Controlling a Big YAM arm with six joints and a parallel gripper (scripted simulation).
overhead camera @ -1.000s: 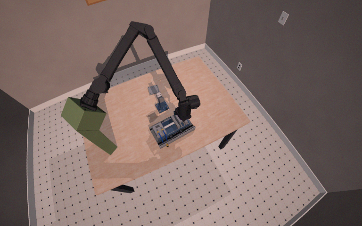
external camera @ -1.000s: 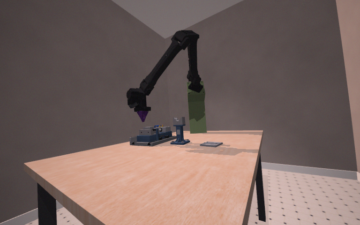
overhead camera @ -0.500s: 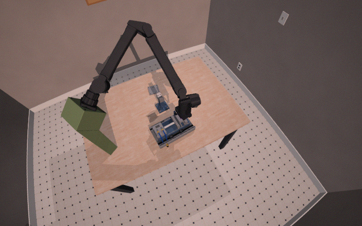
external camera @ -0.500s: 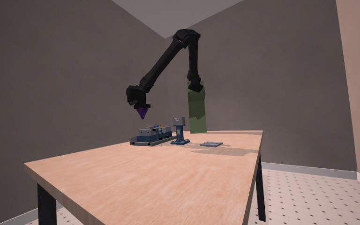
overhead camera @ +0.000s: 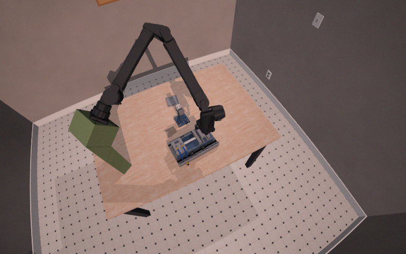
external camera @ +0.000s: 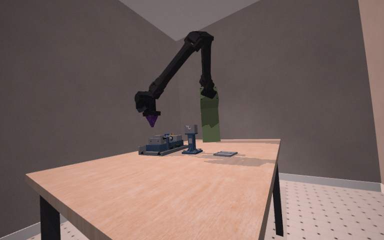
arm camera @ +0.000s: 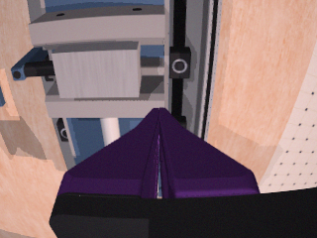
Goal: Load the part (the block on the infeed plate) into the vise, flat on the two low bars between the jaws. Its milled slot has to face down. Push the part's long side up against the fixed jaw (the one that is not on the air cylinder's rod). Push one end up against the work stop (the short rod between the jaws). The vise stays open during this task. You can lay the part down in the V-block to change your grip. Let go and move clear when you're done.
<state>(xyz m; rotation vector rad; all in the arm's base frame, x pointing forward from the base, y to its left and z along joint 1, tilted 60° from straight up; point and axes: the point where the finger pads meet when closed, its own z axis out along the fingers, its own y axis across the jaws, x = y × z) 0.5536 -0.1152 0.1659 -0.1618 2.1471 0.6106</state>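
Observation:
My gripper (arm camera: 158, 118) (external camera: 152, 123) is shut with nothing between its purple fingers. It hangs well above the vise (overhead camera: 191, 145) (external camera: 162, 145). In the wrist view the part (arm camera: 95, 73), a plain grey block, lies between the jaws with a smooth face up. Its slot is not visible. Its long side lies along the fixed jaw (arm camera: 99, 32). The moving jaw (arm camera: 99, 106) sits on the pale cylinder rod (arm camera: 110, 131). The part's left end meets a short dark rod in a blue holder (arm camera: 27, 67). The infeed plate (overhead camera: 171, 101) (external camera: 225, 153) is bare.
The V-block (overhead camera: 179, 111) (external camera: 191, 130) stands on its blue post between the vise and the infeed plate, with nothing in it. The green arm base (overhead camera: 92, 132) (external camera: 210, 118) is at the table's edge. A black rail (arm camera: 198, 47) runs along the vise base.

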